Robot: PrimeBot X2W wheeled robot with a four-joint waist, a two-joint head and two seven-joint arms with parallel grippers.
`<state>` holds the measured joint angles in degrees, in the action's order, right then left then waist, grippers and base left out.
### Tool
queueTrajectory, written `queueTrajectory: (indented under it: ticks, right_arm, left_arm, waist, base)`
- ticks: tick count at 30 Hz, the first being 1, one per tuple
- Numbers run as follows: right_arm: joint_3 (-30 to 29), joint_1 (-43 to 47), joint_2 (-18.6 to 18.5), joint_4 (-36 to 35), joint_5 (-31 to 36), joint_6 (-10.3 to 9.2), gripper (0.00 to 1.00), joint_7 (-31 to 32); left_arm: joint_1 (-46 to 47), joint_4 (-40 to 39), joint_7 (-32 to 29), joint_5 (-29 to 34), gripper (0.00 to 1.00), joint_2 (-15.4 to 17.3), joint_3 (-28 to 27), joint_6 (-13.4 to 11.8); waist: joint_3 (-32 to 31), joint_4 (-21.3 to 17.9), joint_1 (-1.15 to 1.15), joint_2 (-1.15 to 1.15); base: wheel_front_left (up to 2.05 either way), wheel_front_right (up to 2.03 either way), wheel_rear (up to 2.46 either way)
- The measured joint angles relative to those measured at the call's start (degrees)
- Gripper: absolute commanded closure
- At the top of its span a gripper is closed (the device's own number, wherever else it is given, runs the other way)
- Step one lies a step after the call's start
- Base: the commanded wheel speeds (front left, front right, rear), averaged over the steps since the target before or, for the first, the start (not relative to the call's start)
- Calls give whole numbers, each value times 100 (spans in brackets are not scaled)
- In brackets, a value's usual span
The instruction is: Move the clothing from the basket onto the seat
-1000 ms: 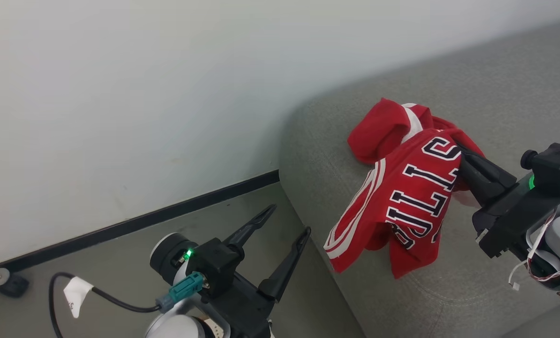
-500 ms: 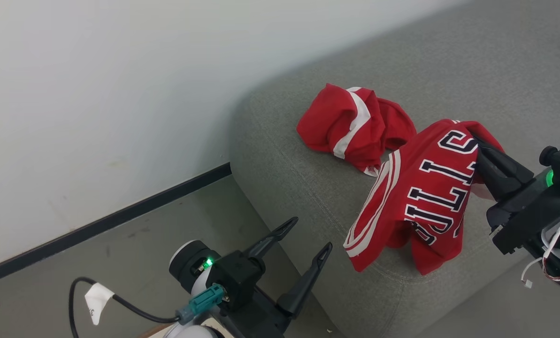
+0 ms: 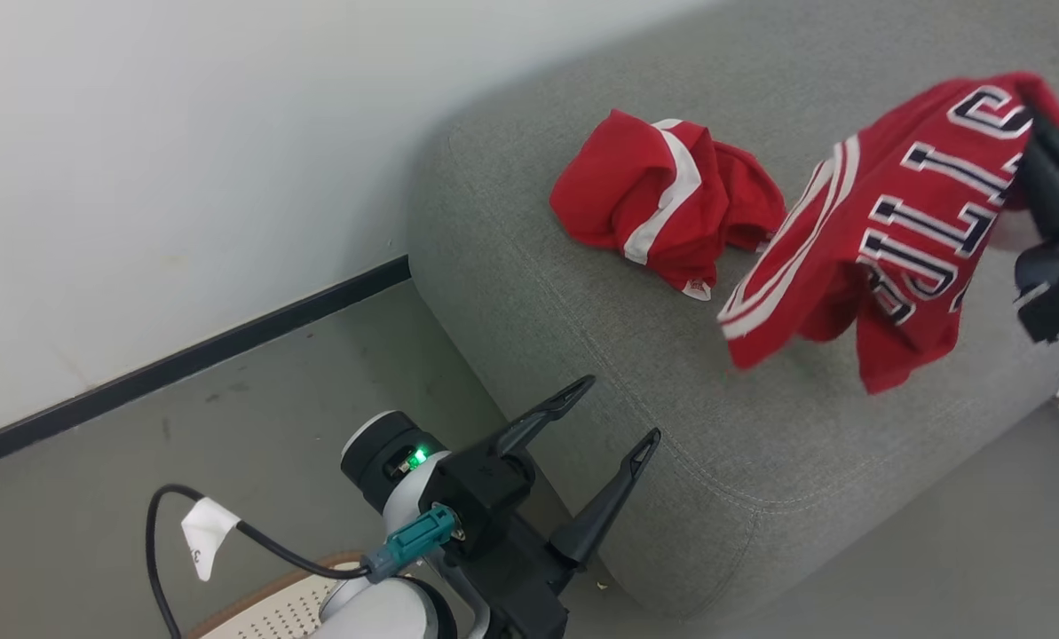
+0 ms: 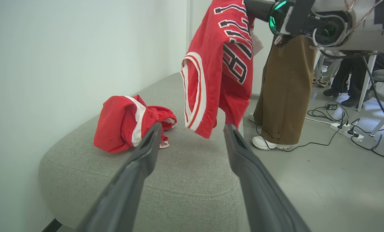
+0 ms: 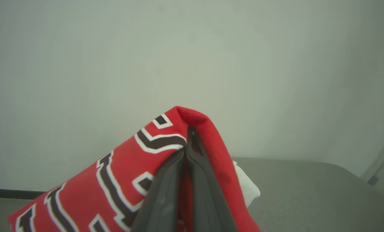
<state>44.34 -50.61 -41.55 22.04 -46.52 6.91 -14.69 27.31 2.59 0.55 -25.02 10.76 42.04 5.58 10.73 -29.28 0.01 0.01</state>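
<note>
seat (image 3: 671, 373): alongside the wall (image 3: 183, 177), ahead of you
bunched garment (image 3: 662, 195): lying on the seat, near its left end
jersey (image 3: 893, 240): dangling from your right gripper (image 5: 188, 141) over the seat, right of the bunched garment
left gripper (image 3: 620, 408): yours, just off the seat's front corner
basket (image 3: 263, 593): down under your left arm

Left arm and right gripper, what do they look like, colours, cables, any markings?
The left gripper has two long, dark, tapering fingers on a black housing with a green light. A teal connector joins a black cable with a white tag; the forearm is pale. The right gripper has the same dark fingers.
</note>
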Motion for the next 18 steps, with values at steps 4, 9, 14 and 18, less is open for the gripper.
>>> queueTrajectory:
  ticks: [4, 9, 14, 18]
  right_arm:
    - [-293, -540, -8, 386, -82, 16, 100, -1]
    - [-650, -1175, -203, 1152, -157, 16, 100, -1]
    - [-824, -1507, -401, 1704, -164, 18, 100, -1]
    - [-871, -1670, -404, 2020, -163, 18, 100, -1]
  left_arm:
    - [118, -41, -51, 48, 0, -7, 5, 0]
    - [391, -210, -148, 123, 0, -58, 22, -2]
    - [672, -318, -252, 205, 0, -191, 59, -3]
    - [884, -350, -308, 338, 0, -264, 104, -2]
  waist:
    - [123, 135, 0, 0]
    - [364, 404, 0, 0]
    - [611, 694, 0, 0]
    - [836, 950, 0, 0]
  base:
    - [0, 0, 0]
    - [0, 0, 0]
    - [0, 0, 0]
    - [0, 0, 0]
